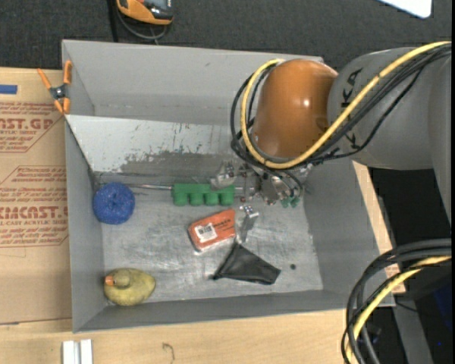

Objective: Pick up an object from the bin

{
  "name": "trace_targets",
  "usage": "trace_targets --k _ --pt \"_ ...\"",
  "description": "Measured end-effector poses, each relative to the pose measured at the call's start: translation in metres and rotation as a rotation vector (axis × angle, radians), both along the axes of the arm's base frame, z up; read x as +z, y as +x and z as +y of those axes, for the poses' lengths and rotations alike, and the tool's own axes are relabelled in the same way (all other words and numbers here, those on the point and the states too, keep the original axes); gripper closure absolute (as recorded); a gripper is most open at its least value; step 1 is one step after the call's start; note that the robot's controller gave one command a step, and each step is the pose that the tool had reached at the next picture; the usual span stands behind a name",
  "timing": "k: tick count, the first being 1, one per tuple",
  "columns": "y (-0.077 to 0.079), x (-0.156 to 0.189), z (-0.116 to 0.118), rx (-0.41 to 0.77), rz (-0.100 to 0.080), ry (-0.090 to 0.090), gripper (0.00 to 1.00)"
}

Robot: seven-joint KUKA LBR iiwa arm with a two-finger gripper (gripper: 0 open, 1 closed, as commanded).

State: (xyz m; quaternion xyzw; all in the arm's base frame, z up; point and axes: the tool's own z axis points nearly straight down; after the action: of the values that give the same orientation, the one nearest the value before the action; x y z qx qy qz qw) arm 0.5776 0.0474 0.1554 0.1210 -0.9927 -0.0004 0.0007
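Reaching in from the right, the arm [394, 105] bends down over the middle of the bin [174, 74], its wrist under a rounded orange cover [296, 108] ringed by yellow-and-black cables. The gripper [247, 207] hangs below the cover, pointing down at the floor. How wide it stands cannot be told. Its tip is just beside the right end of an orange packet with a white label [212, 230], near the right end of a green studded block [203, 196]. A black folded piece [247, 268] lies nearer. A blue ball [114, 204] and a yellow duck [129, 287] lie well apart at left.
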Motion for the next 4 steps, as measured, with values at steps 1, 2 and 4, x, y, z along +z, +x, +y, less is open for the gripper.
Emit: trace_targets --k 1,2,4 --pt "-0.008 -0.036 -0.018 -0.09 -0.005 0.0 0.0" --pt "-0.003 -0.071 -0.013 0.097 -0.002 -0.001 0.0" --pt "0.004 -0.074 -0.013 0.072 -0.031 0.005 1.0"
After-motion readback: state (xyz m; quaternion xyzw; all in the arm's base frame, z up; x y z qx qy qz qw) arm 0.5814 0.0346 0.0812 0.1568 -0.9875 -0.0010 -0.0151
